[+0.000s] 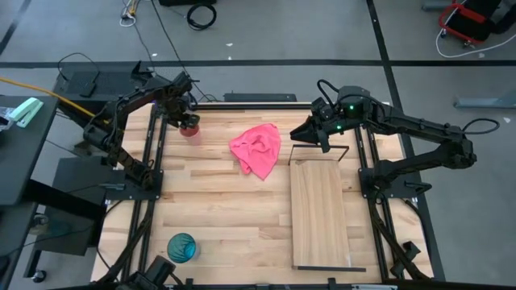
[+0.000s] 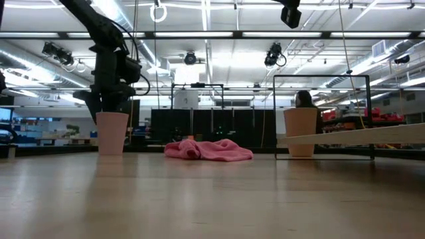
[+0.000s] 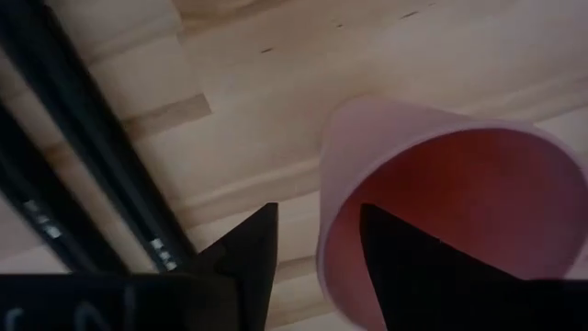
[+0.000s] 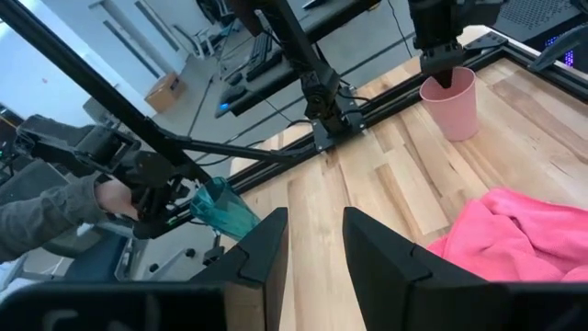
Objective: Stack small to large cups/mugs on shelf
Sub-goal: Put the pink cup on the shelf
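Jaws of the left gripper [image 3: 312, 276] stand apart astride the rim of the small pink cup [image 1: 189, 126], one finger outside the wall and one inside the mouth, released and not yet pinching as far as the left wrist view shows. That cup stands upright at the far left of the counter [image 1: 218, 209], close to the frame rail. The step in hand looks like the first pick: taking the pink cup so it can go to the shelf [image 1: 320, 213].

To do it well, the jaws should close gently on the thin wall just below the rim, since a hard squeeze would likely deform the soft plastic, and the lift should be straight up so the cup does not tip against the rail beside it.

The left arm reaches in from its base at the counter's left edge, elbow bent, wrist turned down over the cup. The right gripper [image 4: 312, 244] hovers above the wire-frame end of the shelf with jaws parted and empty, its arm stretched in from the right.

The orange-brown cup [image 2: 300, 131] stands by that wire frame. The teal-blue cup [image 1: 182, 246] sits near the counter's near-left corner, well apart from the others. A pink cloth [image 1: 257, 150] lies crumpled between the pink cup and the shelf.
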Motion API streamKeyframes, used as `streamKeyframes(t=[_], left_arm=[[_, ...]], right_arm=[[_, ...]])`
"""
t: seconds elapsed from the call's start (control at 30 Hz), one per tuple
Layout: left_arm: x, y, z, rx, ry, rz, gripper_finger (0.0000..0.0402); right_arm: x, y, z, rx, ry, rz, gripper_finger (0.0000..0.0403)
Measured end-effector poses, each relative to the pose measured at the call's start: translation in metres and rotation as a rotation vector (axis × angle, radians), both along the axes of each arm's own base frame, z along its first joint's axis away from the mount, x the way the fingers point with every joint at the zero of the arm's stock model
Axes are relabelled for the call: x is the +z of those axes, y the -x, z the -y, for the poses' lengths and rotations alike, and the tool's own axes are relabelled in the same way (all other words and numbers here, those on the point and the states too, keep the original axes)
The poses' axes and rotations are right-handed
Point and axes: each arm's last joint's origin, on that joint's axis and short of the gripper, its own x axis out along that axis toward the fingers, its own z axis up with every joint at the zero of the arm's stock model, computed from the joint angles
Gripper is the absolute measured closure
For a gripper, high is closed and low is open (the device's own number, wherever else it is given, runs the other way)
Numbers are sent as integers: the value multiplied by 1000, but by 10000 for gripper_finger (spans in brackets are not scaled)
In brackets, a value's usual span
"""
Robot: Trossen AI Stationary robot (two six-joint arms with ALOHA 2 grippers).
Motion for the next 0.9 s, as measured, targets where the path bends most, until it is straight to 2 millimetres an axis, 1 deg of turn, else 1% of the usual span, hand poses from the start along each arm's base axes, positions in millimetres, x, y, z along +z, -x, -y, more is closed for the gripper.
streamKeyframes(t=[0.13,0.37,0.53,0.8,0.9], left_arm=[[-2,0,0,9,-3,4,241],[10,-3,-6,26,-42,28,264],[14,-4,-7,38,-52,35,300],[14,-4,-7,44,-46,36,383],[14,-4,-7,44,-46,37,392]], right_arm=[[0,0,0,2,7,1,288],[0,0,0,5,17,3,289],[0,0,0,5,17,3,289],[0,0,0,5,17,3,289],[0,0,0,5,17,3,289]])
